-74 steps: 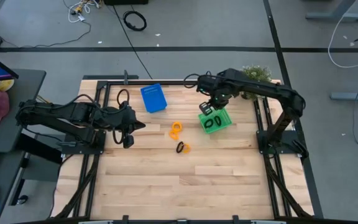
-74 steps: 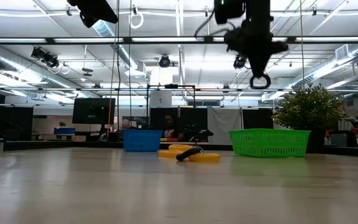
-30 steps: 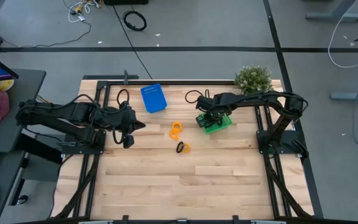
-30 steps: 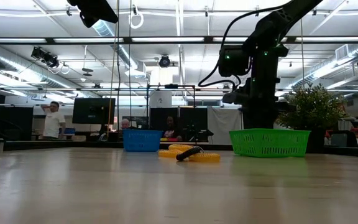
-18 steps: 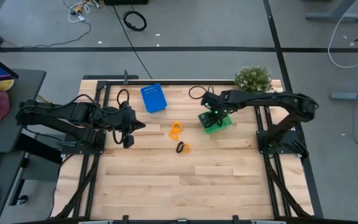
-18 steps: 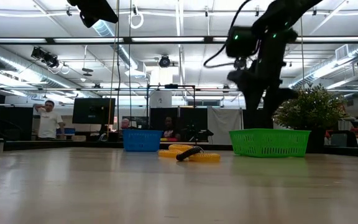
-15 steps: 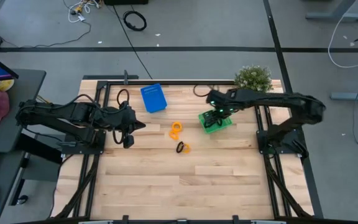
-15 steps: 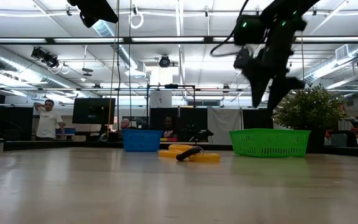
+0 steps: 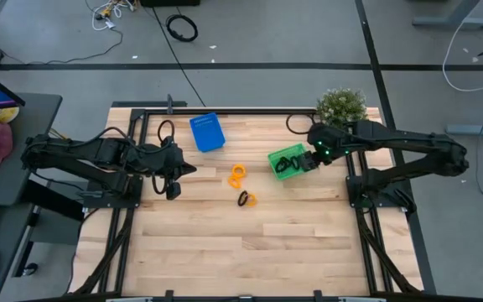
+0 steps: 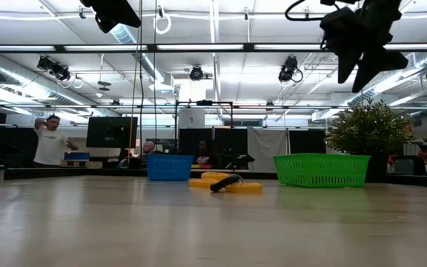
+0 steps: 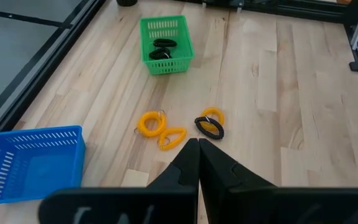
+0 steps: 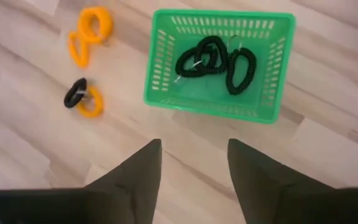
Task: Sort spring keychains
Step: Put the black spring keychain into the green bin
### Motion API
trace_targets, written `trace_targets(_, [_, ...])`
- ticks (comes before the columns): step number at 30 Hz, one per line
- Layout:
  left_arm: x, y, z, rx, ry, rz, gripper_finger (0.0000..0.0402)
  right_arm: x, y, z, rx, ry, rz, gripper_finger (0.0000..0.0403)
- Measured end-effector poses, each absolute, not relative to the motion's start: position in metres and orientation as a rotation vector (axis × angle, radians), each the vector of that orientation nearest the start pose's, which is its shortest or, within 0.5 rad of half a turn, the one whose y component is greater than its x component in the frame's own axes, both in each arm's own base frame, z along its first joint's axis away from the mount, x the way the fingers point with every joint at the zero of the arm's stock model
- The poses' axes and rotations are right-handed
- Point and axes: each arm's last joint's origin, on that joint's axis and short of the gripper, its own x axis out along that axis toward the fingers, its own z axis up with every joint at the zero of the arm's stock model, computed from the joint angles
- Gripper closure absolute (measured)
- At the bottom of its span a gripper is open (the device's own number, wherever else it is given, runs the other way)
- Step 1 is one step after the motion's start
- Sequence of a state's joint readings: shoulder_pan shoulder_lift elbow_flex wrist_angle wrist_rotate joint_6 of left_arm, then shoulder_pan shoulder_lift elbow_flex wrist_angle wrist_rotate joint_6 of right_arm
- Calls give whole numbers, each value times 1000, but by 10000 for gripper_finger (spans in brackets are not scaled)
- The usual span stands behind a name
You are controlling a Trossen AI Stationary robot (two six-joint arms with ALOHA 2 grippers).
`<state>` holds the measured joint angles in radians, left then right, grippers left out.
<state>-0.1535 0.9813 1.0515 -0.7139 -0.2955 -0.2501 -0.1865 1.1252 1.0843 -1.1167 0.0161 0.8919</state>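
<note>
Your right gripper (image 12: pixel 191 168) hangs spread and empty above the table, just beside the green basket (image 9: pixel 289 162) at centre right of the high view. Inside that basket you can see three black keychains (image 12: pixel 215 59) lying together. Your left gripper (image 11: pixel 198 152) waits at the left side of the table with its fingers pressed together, holding nothing. On the bare wood between the two arms lie two orange keychains (image 9: pixel 237 174) touching each other, and just below them in the high view a black keychain (image 9: pixel 243 198) touching a third orange one (image 9: pixel 251 200). The blue basket (image 9: pixel 207 132) sits at upper centre of the table and a potted plant (image 9: pixel 341 105) stands at the top right corner. A person (image 10: pixel 50 144) shows far off at left in the low view
</note>
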Motion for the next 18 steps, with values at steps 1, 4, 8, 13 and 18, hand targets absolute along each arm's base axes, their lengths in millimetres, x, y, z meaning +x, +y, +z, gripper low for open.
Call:
trace_targets(1, [189, -21, 343, -98, 606, 214, 397, 189, -35, 303, 869, 1008, -670, 226])
trace_targets(4, [189, -21, 343, -98, 606, 214, 397, 191, -29, 303, 801, 1036, -608, 251])
trace_targets(8, [189, -21, 343, -99, 606, 214, 397, 190, -19, 302, 656, 1104, -499, 314])
trace_targets(13, [189, -21, 343, -101, 606, 215, 397, 191, -4, 302, 453, 1149, -323, 393])
trace_targets(18, [189, -21, 343, -106, 605, 217, 397, 193, 6, 303, 355, 1140, -227, 397])
